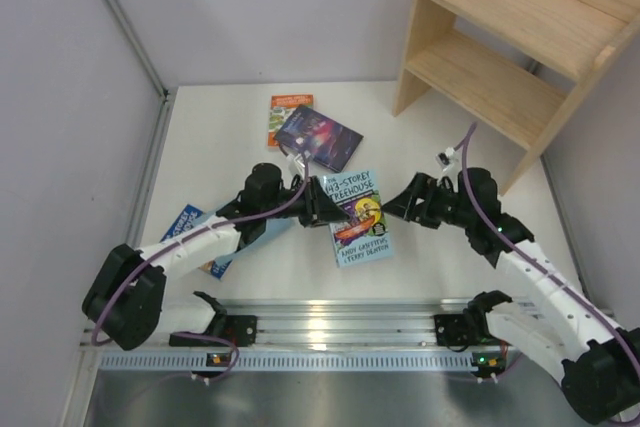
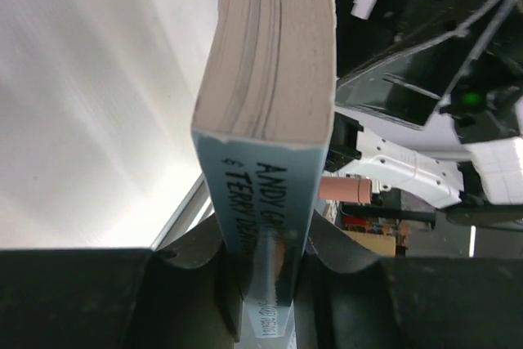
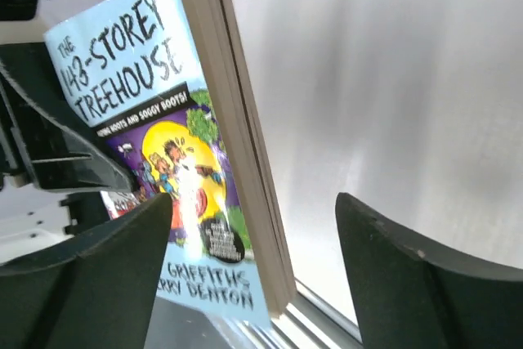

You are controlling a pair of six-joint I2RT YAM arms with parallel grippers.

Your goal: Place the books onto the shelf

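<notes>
One Treehouse book (image 1: 360, 219) is clamped spine-first in the left gripper (image 2: 261, 263), while the right gripper (image 3: 253, 230) has its fingers apart. The next move likely calls for the right gripper to close on it, then the left to let go.

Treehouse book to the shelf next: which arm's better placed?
Right, probably, once it takes the book from the left: the left gripper is clamped on the Treehouse book at its spine; the right gripper stands open, holding nothing, and nearer the shelf.

The shelf (image 1: 520, 47) is running off the top and right edges at 1 o'clock. The left arm (image 1: 200, 237) is covering most of a blue book (image 1: 188, 219) at 8 o'clock. The purple galaxy book (image 1: 320, 135) is overlapping a corner of the orange book (image 1: 288, 107) at 11 o'clock. In the left wrist view, the Treehouse book (image 2: 270, 63) is being cropped by the top edge, and its lower spine lettering is blurring past reading.
</notes>
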